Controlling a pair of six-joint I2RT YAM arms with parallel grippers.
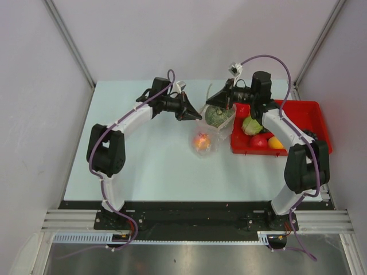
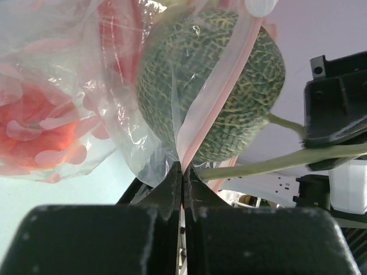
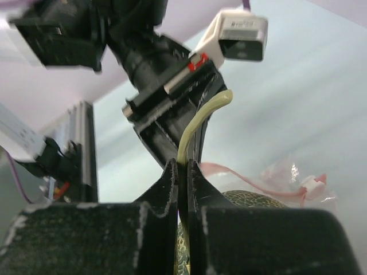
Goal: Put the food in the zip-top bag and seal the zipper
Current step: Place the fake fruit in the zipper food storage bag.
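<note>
Pinches pink zipper strip of clear crinkly bag with closed left gripper. Clamps pale stem of round green melon with closed right gripper.

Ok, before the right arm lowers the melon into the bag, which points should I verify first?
1. Left gripper shut on the zip-top bag edge: ok.
2. Right gripper shut on the melon by its stem: ok.
3. Melon past the zipper: cannot tell; the strip lies across it.
4. Bag mouth wide enough for the melon: cannot tell.
5. Food out of the red tray: not ok; some lies in it.
</note>
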